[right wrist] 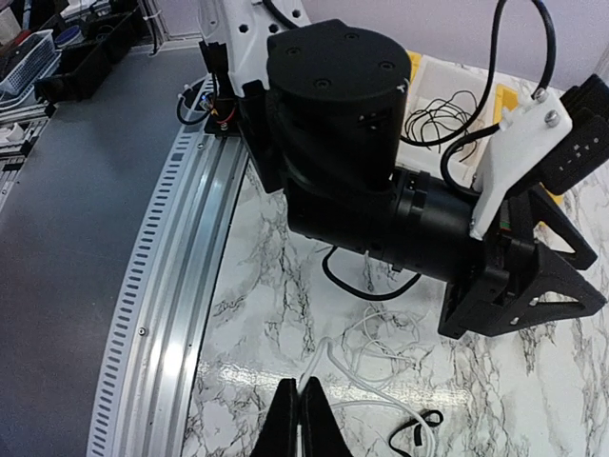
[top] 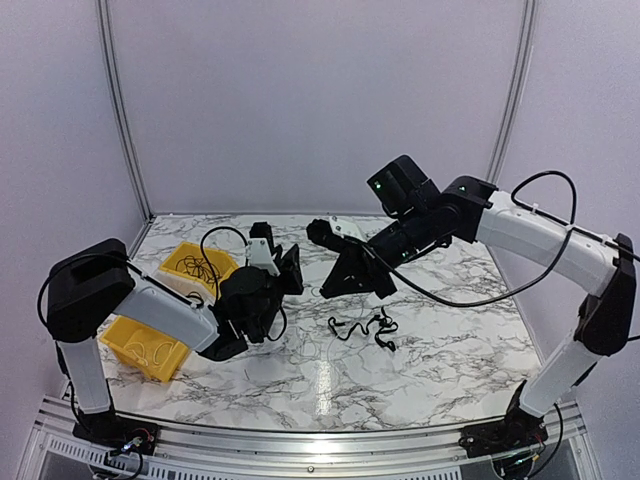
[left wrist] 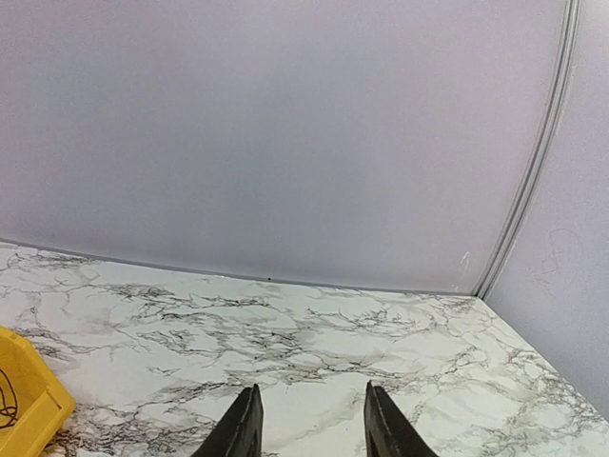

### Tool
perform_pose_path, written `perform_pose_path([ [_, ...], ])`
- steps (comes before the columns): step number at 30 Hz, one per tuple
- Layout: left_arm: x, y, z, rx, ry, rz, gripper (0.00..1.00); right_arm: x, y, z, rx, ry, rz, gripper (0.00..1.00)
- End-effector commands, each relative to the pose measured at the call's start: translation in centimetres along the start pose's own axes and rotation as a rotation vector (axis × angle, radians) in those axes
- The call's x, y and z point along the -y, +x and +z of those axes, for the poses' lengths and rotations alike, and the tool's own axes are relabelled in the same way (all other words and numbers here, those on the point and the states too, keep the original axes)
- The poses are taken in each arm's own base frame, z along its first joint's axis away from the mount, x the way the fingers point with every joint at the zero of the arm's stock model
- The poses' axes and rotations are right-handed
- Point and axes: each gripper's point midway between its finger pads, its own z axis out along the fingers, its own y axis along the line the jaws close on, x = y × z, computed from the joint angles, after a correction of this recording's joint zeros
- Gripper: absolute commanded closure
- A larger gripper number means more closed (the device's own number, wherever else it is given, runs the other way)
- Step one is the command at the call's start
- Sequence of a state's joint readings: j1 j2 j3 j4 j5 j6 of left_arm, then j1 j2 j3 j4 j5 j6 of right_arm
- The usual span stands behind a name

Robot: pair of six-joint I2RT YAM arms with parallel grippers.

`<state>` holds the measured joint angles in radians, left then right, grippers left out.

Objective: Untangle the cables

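Observation:
A thin black cable [top: 363, 327] lies in loose loops on the marble table [top: 450, 340], right of centre; one end of it shows in the right wrist view [right wrist: 411, 434]. A thin white cable [right wrist: 381, 345] lies coiled beside it. My right gripper [right wrist: 302, 421] is shut, pinching a strand of the white cable well above the table; in the top view it [top: 332, 290] hangs over the table centre. My left gripper [left wrist: 312, 424] is open and empty, raised and facing the back wall; in the top view it [top: 288, 262] is left of the right gripper.
Two yellow bins stand at the left: the far one [top: 178, 257] holds coiled black wires and the near one [top: 135, 332] white wires. A corner of a yellow bin [left wrist: 24, 405] shows in the left wrist view. The left arm's body [right wrist: 352, 143] is close in front of my right gripper.

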<state>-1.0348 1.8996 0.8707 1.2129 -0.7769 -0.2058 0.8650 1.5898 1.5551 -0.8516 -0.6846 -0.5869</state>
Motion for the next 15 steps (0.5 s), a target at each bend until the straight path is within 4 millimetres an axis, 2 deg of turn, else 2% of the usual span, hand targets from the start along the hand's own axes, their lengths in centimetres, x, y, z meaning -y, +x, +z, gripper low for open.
perform_pose_path([
  [1,-0.9,-0.4,0.3,0.016,-0.043,0.002,0.61,-2.1,-2.6,-2.2,0.077,-0.056,-0.041,1.00],
  [4,-0.5,-1.0,-0.7,0.009,0.029,-0.010,0.59,-1.2,-2.7,-2.4,0.074,-0.002,-0.037,1.00],
  [8,1.0,-1.9,-4.4,-0.001,0.220,0.014,0.49,1.7,-1.8,-2.5,0.040,0.128,0.002,1.00],
  [12,4.6,-2.7,-9.2,0.016,0.433,0.108,0.43,3.6,-1.3,-2.7,0.037,0.191,0.038,1.00],
  [15,7.0,-3.1,-11.2,0.019,0.574,0.112,0.41,4.8,-1.0,-2.7,0.027,0.230,0.056,1.00],
])
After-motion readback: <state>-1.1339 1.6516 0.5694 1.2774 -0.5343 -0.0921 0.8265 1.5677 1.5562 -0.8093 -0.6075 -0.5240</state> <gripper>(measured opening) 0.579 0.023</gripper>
